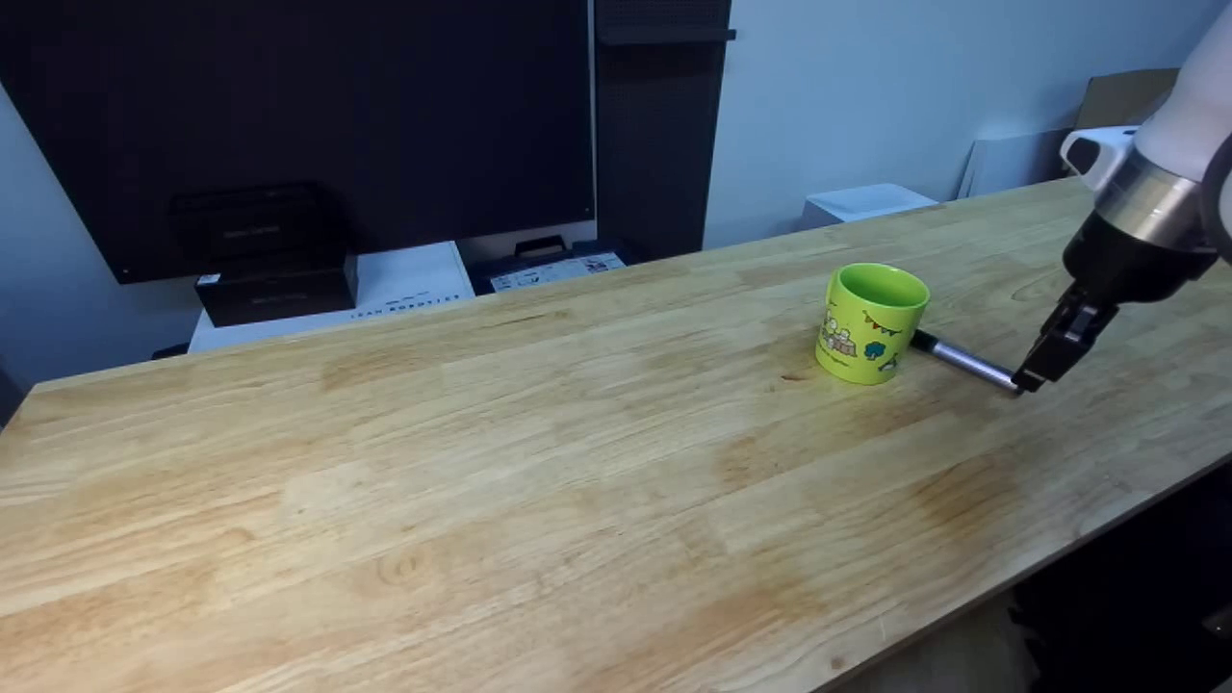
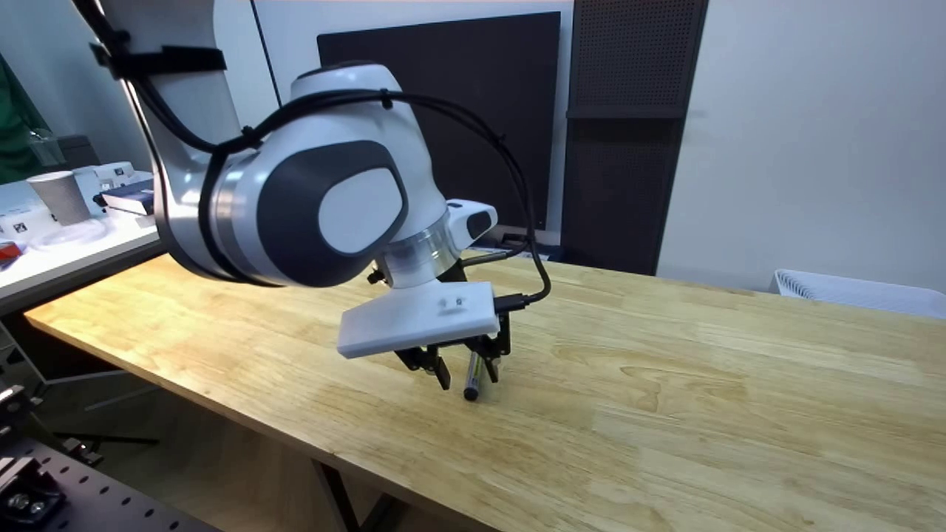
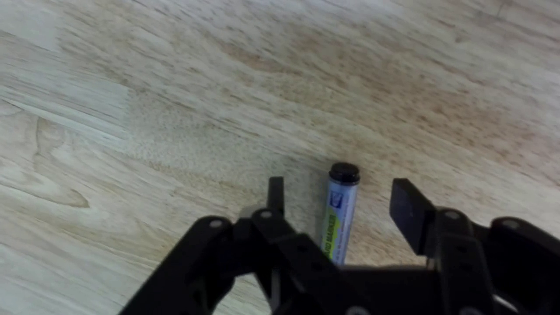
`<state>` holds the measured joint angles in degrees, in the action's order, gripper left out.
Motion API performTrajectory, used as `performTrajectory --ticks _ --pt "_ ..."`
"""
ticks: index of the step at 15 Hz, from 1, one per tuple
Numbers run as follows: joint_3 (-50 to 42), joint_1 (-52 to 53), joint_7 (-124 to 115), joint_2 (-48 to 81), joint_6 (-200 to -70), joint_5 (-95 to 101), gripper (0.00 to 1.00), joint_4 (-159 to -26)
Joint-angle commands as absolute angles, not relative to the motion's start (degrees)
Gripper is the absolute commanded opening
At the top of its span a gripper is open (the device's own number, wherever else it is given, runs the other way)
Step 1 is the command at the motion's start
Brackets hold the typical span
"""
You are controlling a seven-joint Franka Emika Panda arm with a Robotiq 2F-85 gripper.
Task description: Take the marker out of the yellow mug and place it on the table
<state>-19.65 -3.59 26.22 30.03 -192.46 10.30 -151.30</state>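
In an exterior view we begin at the upper left, where the worktop (image 1: 385,500) ends in a corner. From there a broad stretch of wood goes to the upright yellow mug (image 1: 871,332), so here is much room for moving. The near edge climbs toward the right and is well apart from the mug. Just to the right of the mug we find the marker (image 1: 967,364), which lies on the worktop with a black end toward it; whether these two touch, we cannot tell. Seen in the wrist view, the gripper (image 3: 341,199) has its jaws wide apart, and the marker lies in the space between them, with wood showing on both sides.

For the other things we start again from the left. In an exterior view, a white counter (image 2: 111,238) with a grey cup (image 2: 63,198) on it stands past the left end of the worktop. Behind the far edge, in an exterior view, a dark box (image 1: 279,296) rests on a white box (image 1: 414,274), then a dark case (image 1: 553,271) with a handle, and a black board (image 1: 318,106) rises above them. Farther right, behind the same edge, is a pale container (image 1: 861,204). The yellow mug blocks the way in line with the marker. At the right the arm (image 1: 1192,106) reaches down over the worktop.
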Motion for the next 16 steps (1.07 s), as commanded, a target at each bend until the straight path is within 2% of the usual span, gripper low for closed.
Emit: performTrajectory --ticks 1,3,9,16 --pt "-19.7 -4.0 24.9 28.7 -191.3 11.4 0.95 -150.6" --pt "-20.1 -3.3 25.0 26.8 -190.3 11.3 1.00 -150.8" --pt "-18.2 -3.4 22.9 18.0 -175.5 11.7 1.00 -151.1" --pt "-7.3 -9.6 26.3 7.5 -157.1 6.6 1.00 -151.7"
